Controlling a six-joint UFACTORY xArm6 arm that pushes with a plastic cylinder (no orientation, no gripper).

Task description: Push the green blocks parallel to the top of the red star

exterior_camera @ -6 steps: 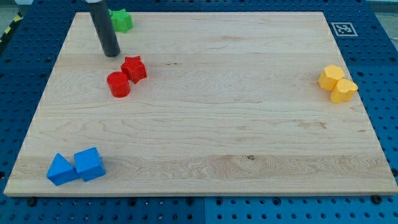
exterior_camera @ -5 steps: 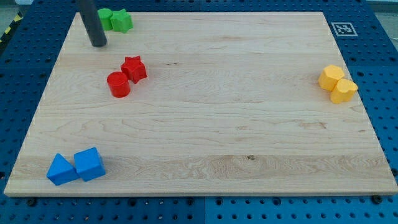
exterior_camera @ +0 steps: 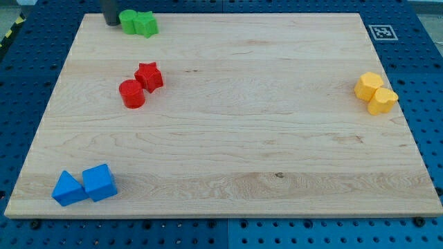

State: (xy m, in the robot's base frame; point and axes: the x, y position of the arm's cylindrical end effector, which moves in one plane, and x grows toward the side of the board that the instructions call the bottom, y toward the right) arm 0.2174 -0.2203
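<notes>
The green blocks [exterior_camera: 138, 23], touching at the board's eleven o'clock corner, are judged light, rigid and easily slid. My tip [exterior_camera: 111, 23], holding nothing, is placed just beside their nine o'clock face, above the red star [exterior_camera: 149, 76].

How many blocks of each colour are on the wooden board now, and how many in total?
Green: 2, the green blocks at the view's top left, with my tip just to their left.
Red: 2, the red star and the red cylinder.
Blue: 2, the blue blocks.
Yellow: 2, the yellow blocks.
Total: 8 blocks.
</notes>
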